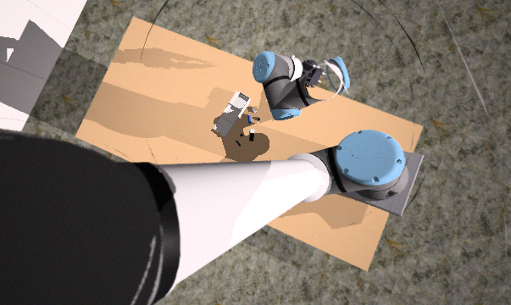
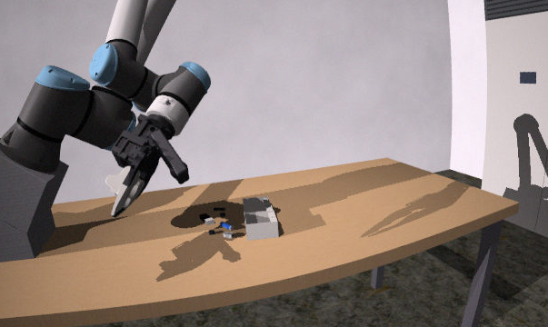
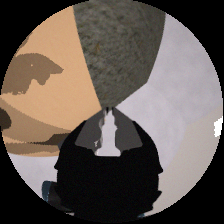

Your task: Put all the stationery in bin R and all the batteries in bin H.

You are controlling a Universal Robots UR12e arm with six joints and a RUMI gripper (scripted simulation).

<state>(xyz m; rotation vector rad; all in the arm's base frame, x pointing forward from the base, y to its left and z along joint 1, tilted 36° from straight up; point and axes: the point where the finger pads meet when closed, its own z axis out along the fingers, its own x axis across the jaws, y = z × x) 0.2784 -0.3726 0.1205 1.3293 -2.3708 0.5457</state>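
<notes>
A pair of adjoining white-grey bins (image 1: 227, 124) (image 2: 262, 231) stands upright on the table; their letters cannot be read. Beside them lie several small things: a blue one (image 1: 249, 119) (image 2: 226, 225), a black-and-white block (image 1: 252, 136) (image 2: 207, 219), a pale grey piece (image 1: 253, 110) (image 2: 228, 235), a thin black piece (image 1: 238, 143) (image 2: 219, 209) and small dark pieces. Which are batteries or stationery cannot be told. My gripper (image 2: 114, 213) (image 3: 110, 107) is shut, with nothing seen between its tips. It points down at a slant above the table, on the robot-base side of the small things.
The wooden table (image 1: 174, 91) (image 2: 328, 254) carries the bins and small things. The arm's grey base block (image 1: 413, 169) (image 2: 10, 218) stands at one end. In the top view the arm's upper link covers much of the lower left. A wall rises behind the table in the exterior view.
</notes>
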